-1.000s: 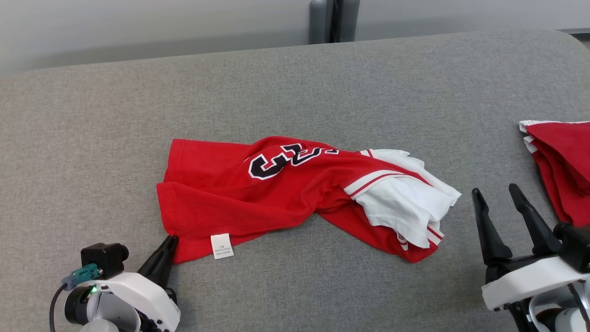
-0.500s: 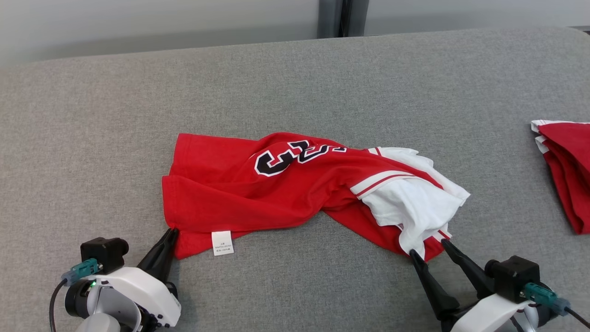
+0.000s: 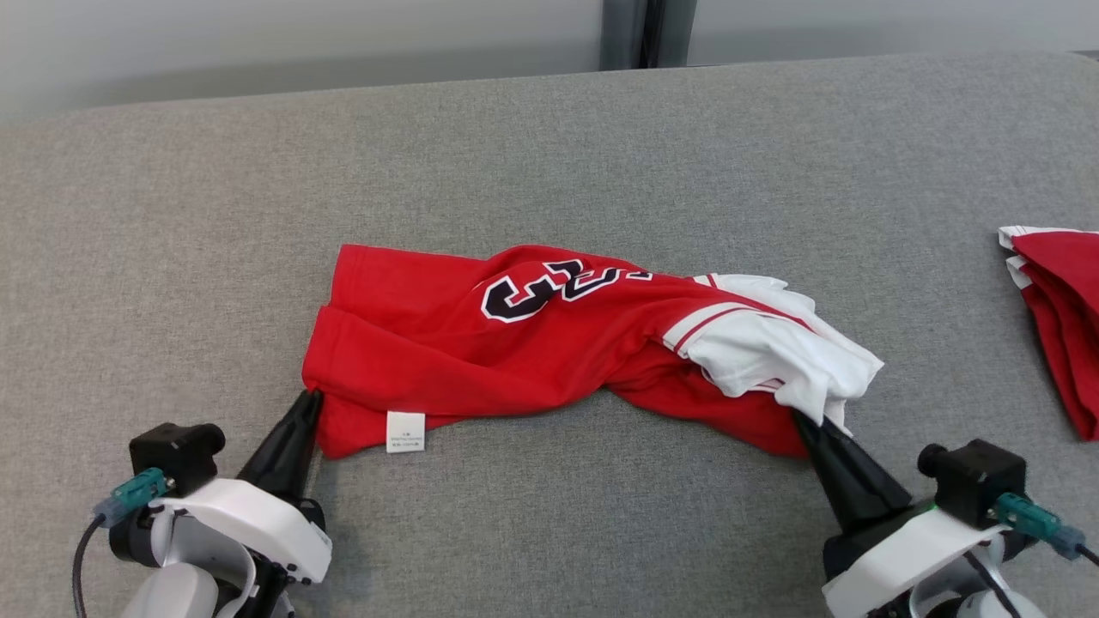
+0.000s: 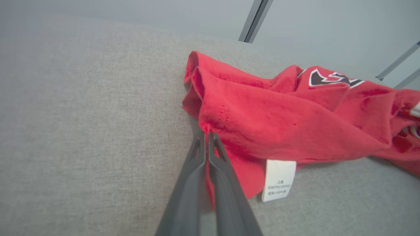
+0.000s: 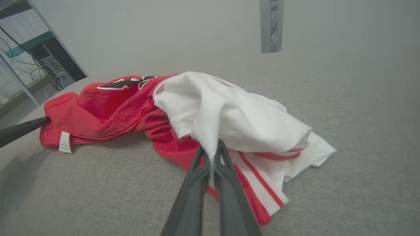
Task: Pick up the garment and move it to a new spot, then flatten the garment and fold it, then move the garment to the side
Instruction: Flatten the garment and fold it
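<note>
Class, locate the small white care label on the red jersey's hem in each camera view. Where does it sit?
Head view: the small white rectangular care label sits lower left of centre, on the red fabric jersey's near hem.
Left wrist view: lower right of centre, right of the left gripper.
Right wrist view: far left, below mid-height.
Shared landmark: the jersey's black, white-edged number print.

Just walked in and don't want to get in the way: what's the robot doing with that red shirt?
The robot has pinched the crumpled red and white garment along its near edge with both hands. The left hand is shut on the red corner beside the white label. The right hand is shut on the white part at the other end. The garment lies bunched on the grey surface, not yet flattened. A second red garment lies folded at the far right.
</note>
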